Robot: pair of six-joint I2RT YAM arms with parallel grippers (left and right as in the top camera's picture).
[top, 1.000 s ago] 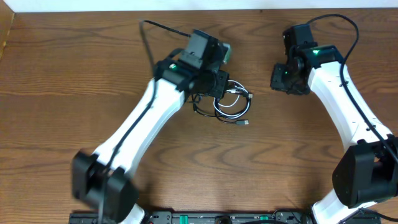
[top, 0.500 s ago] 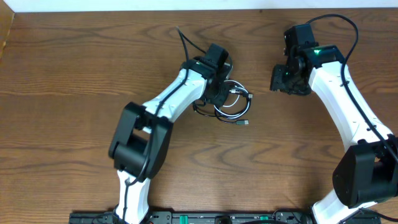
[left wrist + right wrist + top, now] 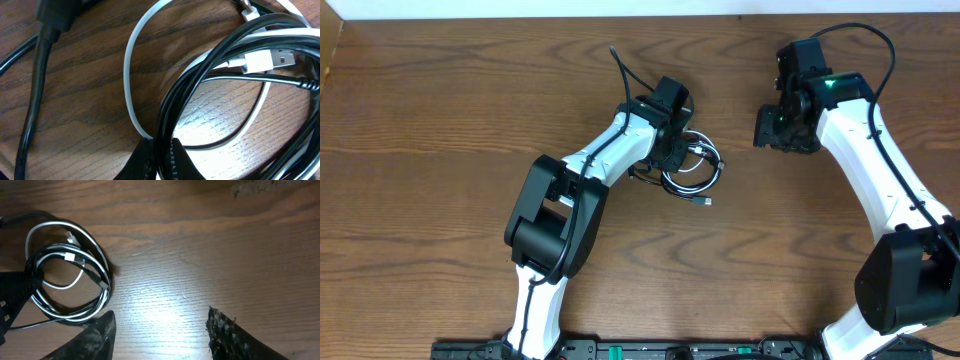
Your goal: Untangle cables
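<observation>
The cables (image 3: 692, 166) lie coiled on the wooden table: a white cord (image 3: 131, 75) and black cords (image 3: 200, 75) looped together, with a white plug end (image 3: 260, 61). My left gripper (image 3: 159, 157) is shut on the black cords at the coil's left side; it also shows in the overhead view (image 3: 667, 150). My right gripper (image 3: 160, 330) is open and empty, hovering over bare wood to the right of the coil (image 3: 67, 275); in the overhead view (image 3: 785, 130) it is apart from the cables.
The left arm's own thick black wire (image 3: 35, 90) runs along the arm, above the table. The table's back edge meets a white wall (image 3: 620, 8). A dark rail (image 3: 670, 350) lines the front edge.
My left arm came down to the coil and settled on it. The coil shifted slightly left and its loose plug end moved with it. The right arm has not moved.
</observation>
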